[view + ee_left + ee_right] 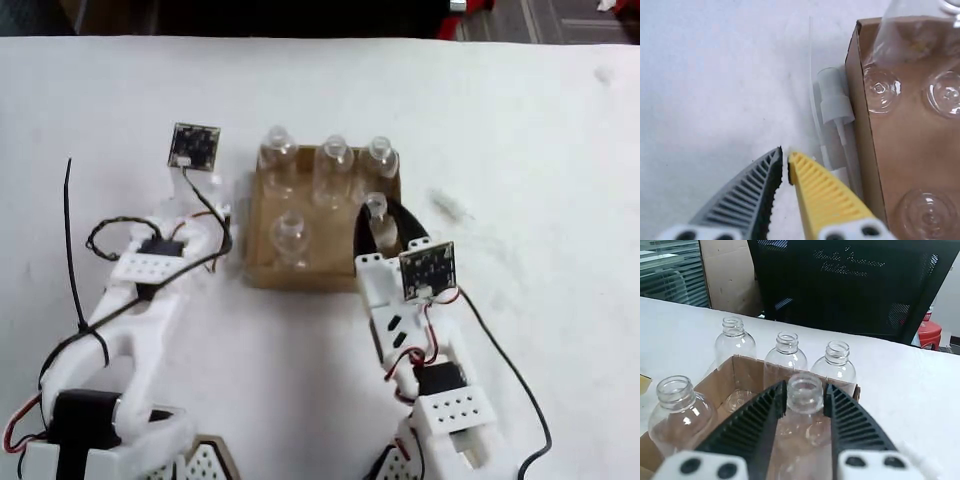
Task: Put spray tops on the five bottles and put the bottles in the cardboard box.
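Five clear bottles without tops stand in the cardboard box (335, 250). Three are in the back row (333, 160), one is at the front left (291, 235), and one is at the right (375, 208). My right gripper (805, 396) is shut on the neck of that right bottle (805, 382), one black finger on each side. A white spray top (832, 100) lies on the table against the box's outer wall (860, 115). My left gripper (785, 157) hangs just short of it, its grey and yellow fingers shut with nothing between them.
The left arm (150, 265) lies beside the box's left side, with its camera board (195, 145) above the table. A black chair (850, 285) stands beyond the table's far edge. White table spreads around the box on all sides.
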Tool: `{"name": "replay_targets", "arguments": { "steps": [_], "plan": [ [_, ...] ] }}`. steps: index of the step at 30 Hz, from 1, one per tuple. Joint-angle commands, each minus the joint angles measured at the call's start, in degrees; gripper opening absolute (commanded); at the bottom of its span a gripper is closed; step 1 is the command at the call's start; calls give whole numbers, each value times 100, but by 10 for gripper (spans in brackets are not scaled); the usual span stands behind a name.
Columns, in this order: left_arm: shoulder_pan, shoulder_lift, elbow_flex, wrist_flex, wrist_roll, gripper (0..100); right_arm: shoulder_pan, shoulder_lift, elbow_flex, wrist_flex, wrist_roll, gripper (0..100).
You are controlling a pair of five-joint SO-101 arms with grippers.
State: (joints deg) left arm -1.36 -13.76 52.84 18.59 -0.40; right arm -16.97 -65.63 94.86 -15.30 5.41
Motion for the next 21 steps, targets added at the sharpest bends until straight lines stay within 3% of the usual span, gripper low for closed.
{"name": "replay_targets", "arguments": {
  "steps": [1, 16, 21],
  "plan": [
    [66, -22, -62, -132, -70, 24, 48, -84, 44, -154, -9, 123],
    [66, -22, -62, -141, -70, 24, 13, -418, 9, -66, 0, 128],
    [66, -22, -26, -273, -70, 24, 40, -1648, -193, 1508, -9, 207]
  ]
}}
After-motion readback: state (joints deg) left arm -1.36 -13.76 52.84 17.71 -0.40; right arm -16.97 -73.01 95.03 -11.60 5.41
